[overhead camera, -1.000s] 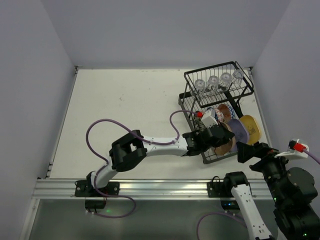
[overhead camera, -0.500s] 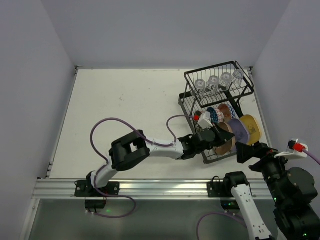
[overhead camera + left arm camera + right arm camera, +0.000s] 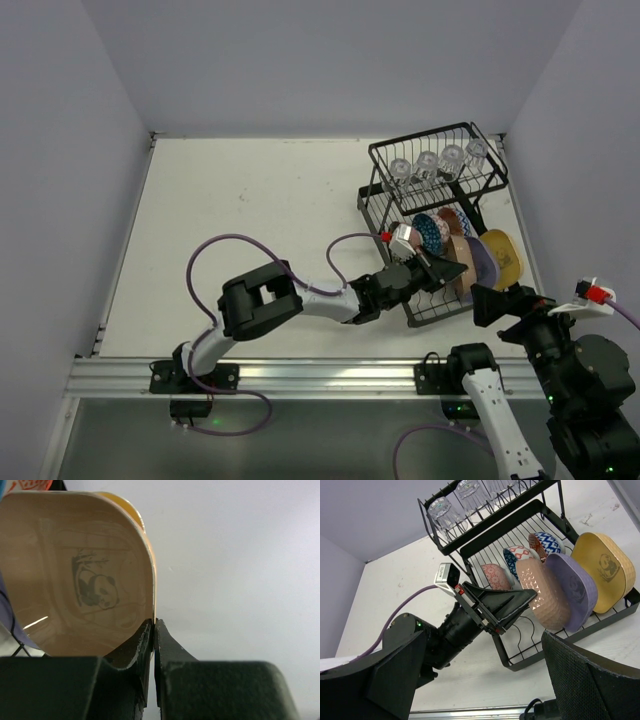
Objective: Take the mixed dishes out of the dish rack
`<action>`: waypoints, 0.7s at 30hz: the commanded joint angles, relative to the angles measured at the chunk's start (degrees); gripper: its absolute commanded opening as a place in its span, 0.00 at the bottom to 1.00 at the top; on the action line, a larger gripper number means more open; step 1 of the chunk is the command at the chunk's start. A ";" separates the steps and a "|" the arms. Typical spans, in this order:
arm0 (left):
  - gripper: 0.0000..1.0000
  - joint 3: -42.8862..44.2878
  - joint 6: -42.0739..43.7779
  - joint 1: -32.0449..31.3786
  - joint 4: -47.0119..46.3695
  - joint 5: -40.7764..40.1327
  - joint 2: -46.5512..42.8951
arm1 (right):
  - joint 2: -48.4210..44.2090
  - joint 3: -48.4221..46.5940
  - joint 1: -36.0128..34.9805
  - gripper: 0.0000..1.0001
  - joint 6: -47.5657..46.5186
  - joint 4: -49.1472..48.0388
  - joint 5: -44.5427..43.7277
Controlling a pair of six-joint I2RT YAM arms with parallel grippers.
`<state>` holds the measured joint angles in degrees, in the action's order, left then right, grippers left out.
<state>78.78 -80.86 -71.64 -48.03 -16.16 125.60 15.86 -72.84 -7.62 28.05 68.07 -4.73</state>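
Zero dishes are out yet: glasses (image 3: 442,512), bowls (image 3: 496,575) and plates (image 3: 575,592) all sit in the dish rack (image 3: 504,652). My left claw (image 3: 154,625) pinches the rim of the tan plate (image 3: 85,580), standing in the lower tray.

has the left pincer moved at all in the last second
Yes. The left pincer has shifted slightly left, toward the dish rack's left edge, while staying at the tan plate.
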 commanded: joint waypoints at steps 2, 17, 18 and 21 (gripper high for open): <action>0.00 -1.53 1.14 0.88 -12.25 0.16 -1.24 | 0.84 -0.46 -0.12 0.99 -0.54 -2.24 1.66; 0.00 -6.71 5.70 -0.43 -11.56 2.80 -9.75 | 1.37 -1.34 -0.12 0.99 -0.45 -2.33 1.22; 0.00 -6.63 6.84 -0.52 -11.39 3.15 -10.37 | 1.46 -1.60 -0.12 0.99 -0.54 -2.33 0.96; 0.00 -6.63 11.77 -1.05 -10.25 4.12 -13.18 | 1.72 -2.48 -0.12 0.99 -0.81 -2.42 0.08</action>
<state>71.59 -75.77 -71.85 -55.40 -13.30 118.76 15.90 -73.34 -7.62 28.05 67.68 -4.78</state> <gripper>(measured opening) 0.012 0.989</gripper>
